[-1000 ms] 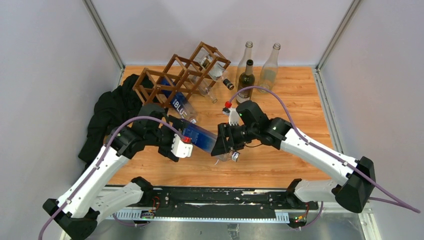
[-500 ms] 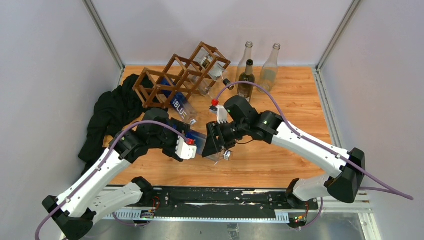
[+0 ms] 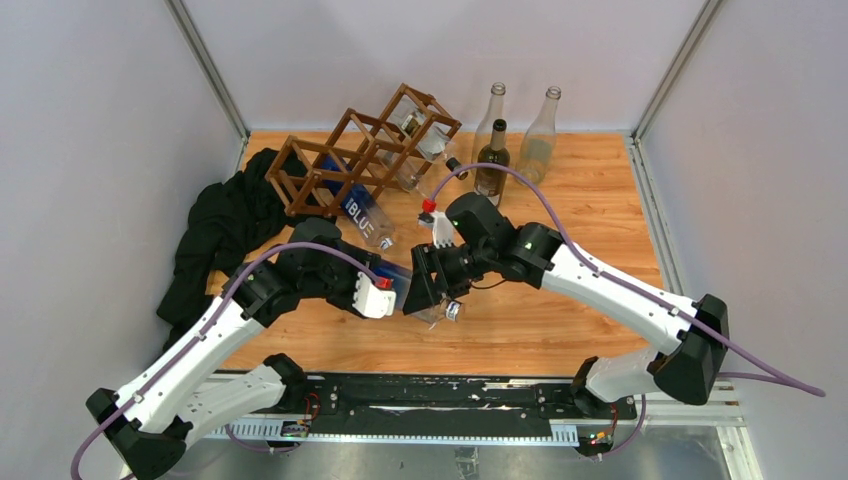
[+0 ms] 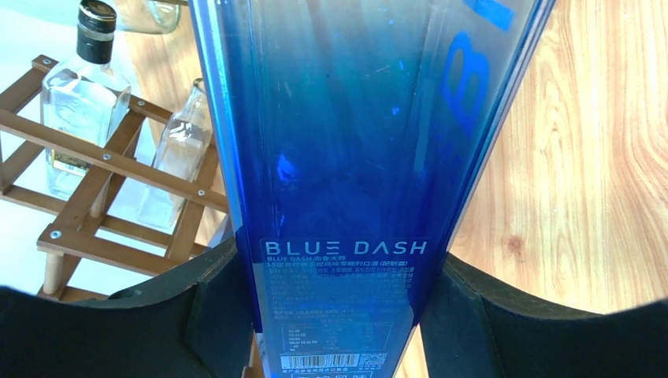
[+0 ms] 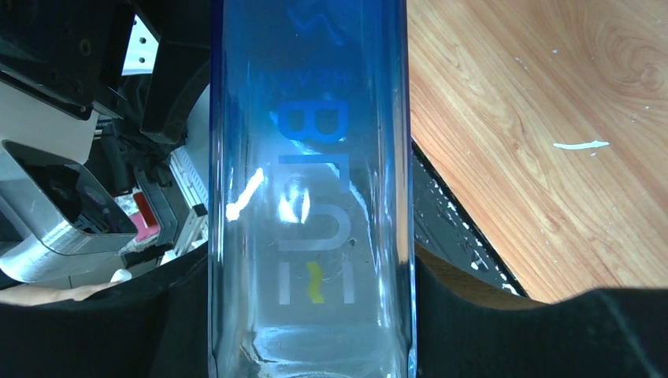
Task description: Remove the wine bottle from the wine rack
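Note:
The wine bottle (image 3: 397, 282) is blue glass fading to a clear neck end, with a "BLUE DASH" label (image 4: 346, 248). It hangs low over the front middle of the table, apart from the wine rack (image 3: 350, 150). My left gripper (image 3: 383, 292) is shut on its blue labelled part, a finger pressed against each side in the left wrist view (image 4: 339, 283). My right gripper (image 3: 425, 287) is shut on the clear neck end (image 5: 311, 276). The bottle (image 5: 311, 142) fills the middle of the right wrist view. The dark brown lattice rack (image 4: 87, 150) stands behind and to the left.
A second blue-lettered bottle (image 3: 356, 210) lies in the rack's front cell, and clear bottles (image 3: 425, 145) lie in its rear cells. Three upright bottles (image 3: 492, 155) stand at the back right. A black cloth (image 3: 220, 230) is heaped by the left wall.
My left gripper has closed onto the bottle. A second ago my right arm carried the bottle a little left.

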`<action>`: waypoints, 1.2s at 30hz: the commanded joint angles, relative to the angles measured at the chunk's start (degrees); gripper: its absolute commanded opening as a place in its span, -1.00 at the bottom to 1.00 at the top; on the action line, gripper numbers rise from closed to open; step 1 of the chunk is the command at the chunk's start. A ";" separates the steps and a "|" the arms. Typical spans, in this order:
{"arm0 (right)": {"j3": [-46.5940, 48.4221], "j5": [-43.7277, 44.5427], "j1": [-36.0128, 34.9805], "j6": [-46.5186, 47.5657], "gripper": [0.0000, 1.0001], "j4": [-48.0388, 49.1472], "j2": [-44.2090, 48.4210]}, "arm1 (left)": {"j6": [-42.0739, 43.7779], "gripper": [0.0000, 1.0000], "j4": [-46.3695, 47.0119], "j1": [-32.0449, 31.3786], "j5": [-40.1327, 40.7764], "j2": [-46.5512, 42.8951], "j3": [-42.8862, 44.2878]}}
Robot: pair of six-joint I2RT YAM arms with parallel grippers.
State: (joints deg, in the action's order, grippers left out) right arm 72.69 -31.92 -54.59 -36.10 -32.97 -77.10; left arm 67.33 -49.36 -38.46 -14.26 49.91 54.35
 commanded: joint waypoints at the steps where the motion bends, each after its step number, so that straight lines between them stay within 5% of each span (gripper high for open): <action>1: 0.65 0.11 -1.15 3.36 0.29 10.49 5.03 | -4.64 -1.00 5.19 -0.21 2.38 -0.50 0.41; 3: -0.14 3.46 -0.92 4.16 0.66 11.40 7.08 | -8.28 -1.00 7.65 -0.21 2.06 -1.34 1.07; 6: -0.60 6.24 -0.40 5.36 0.82 12.66 9.70 | -14.69 -1.00 10.21 -0.21 -0.61 -2.45 2.23; 20: -0.91 9.40 7.12 7.88 0.92 12.69 22.40 | -42.47 -1.00 11.36 -0.13 -14.76 -1.32 12.86; 36: -6.39 2.59 6.85 4.22 0.95 35.69 19.03 | -58.51 -1.00 12.42 0.40 -30.82 3.97 19.32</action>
State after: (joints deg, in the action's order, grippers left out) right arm 67.57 -26.52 -47.99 -30.72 -7.77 -57.21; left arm 13.13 -44.75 -38.37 -37.19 54.39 69.38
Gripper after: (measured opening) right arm 0.974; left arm 0.663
